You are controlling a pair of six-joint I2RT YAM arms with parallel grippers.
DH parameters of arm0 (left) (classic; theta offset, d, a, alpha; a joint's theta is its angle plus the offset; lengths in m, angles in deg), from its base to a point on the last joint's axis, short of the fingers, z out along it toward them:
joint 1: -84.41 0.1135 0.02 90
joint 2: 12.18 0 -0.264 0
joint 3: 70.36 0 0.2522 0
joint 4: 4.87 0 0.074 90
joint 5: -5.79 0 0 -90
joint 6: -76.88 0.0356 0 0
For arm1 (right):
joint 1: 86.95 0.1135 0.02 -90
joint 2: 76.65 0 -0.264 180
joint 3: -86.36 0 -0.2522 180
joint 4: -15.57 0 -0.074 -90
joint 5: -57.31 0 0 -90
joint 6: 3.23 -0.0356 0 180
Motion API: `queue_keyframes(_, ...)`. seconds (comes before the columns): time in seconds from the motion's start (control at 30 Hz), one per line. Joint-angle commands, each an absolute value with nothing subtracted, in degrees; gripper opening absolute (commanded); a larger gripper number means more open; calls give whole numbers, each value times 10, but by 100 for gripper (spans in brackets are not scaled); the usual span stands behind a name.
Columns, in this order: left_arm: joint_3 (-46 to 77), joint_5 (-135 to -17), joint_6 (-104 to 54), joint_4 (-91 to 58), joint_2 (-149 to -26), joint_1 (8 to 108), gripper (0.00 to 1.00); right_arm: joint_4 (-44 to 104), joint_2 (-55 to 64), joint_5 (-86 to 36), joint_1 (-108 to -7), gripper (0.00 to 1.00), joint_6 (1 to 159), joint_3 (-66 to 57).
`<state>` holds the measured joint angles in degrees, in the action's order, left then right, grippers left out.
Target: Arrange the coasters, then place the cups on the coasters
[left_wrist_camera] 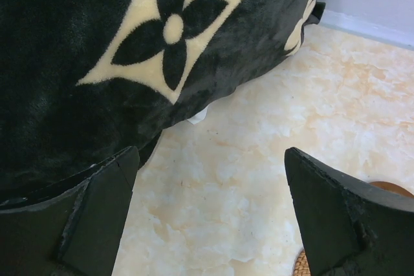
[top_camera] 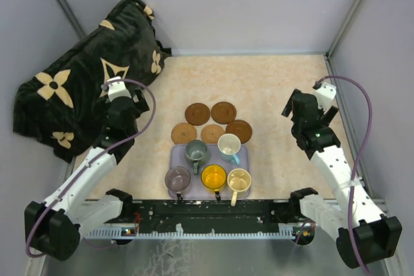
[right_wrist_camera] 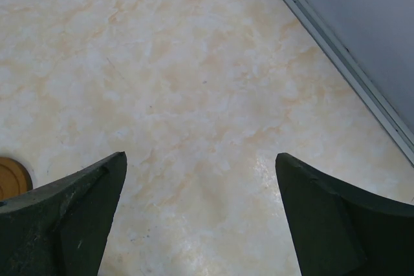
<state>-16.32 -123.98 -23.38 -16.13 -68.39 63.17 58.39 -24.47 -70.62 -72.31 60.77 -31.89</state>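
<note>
Blanket [left_wrist_camera: 65, 63] hard by L gripper [left_wrist_camera: 210, 152]

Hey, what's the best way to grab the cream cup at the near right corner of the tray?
Probably by its right wall, from above. The cream cup stands upright and open-mouthed, so one finger should fit inside. The yellow cup crowds its left, and the handle points toward the robot.

Five brown coasters [top_camera: 212, 133] just beyond five cups [top_camera: 213, 176]

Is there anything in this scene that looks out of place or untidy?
Yes: a black plush blanket with cream flowers lies bunched at the far left corner of the table; it has no part in the task. The coasters and cups look orderly, nothing spilled.
</note>
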Motion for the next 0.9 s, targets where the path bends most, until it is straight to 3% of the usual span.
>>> queue_keyframes(0.0,-148,-1248,-235,-168,-691,632,100,573,-254,-722,-718,99,607,-297)
queue_keyframes(0.5,-144,-1219,-236,-159,-709,631,100,570,-275,-711,-718,99,608,-300)
queue_keyframes(0.87,-126,-1012,-198,-133,-774,625,99,538,-236,-593,-710,98,601,-327)
